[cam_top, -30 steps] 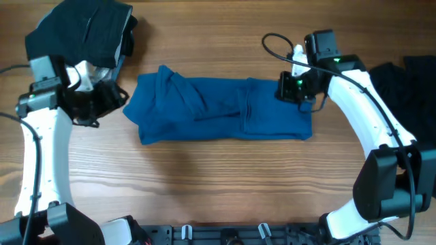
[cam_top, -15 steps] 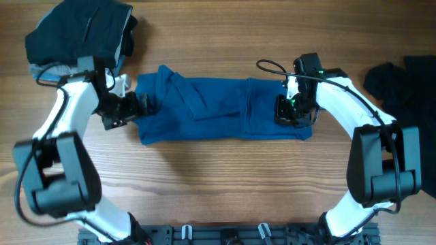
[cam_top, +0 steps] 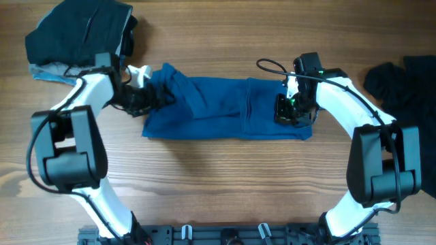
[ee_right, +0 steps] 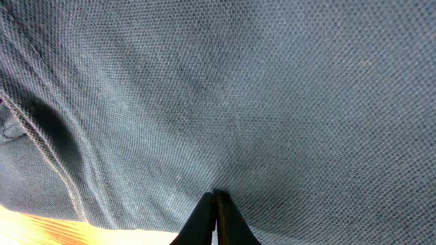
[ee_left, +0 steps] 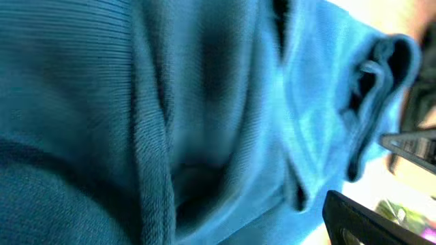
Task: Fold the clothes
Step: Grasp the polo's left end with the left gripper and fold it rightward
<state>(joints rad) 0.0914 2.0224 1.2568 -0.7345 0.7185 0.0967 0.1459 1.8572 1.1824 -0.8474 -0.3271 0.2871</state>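
A royal-blue polo shirt [cam_top: 218, 109] lies across the middle of the wooden table [cam_top: 218, 184], folded into a long band running left to right, with rumpled folds bunched at its left end and a flatter, neater panel at its right. The left fingers [cam_top: 143, 102] sit at that rumpled left end, touching the cloth. In the left wrist view ribbed blue knit [ee_left: 136, 102] fills nearly the whole picture, with only a dark edge of one finger [ee_left: 361, 221] at the lower right, so I cannot tell whether they stand wide or are closed on a fold. The right fingers [cam_top: 291, 112] rest on the shirt's right end, near its lower edge. From the right wrist they are drawn tightly together, their tips [ee_right: 214, 204] meeting in a point against the fabric [ee_right: 272, 102]. A strip of table [ee_right: 41, 228] shows below the hem. A black garment [cam_top: 78, 30] is heaped at the table's upper left, with a pale grey-blue cloth [cam_top: 48, 71] peeping out under it. More dark clothes [cam_top: 398, 75] lie at the right edge, well apart from the shirt.
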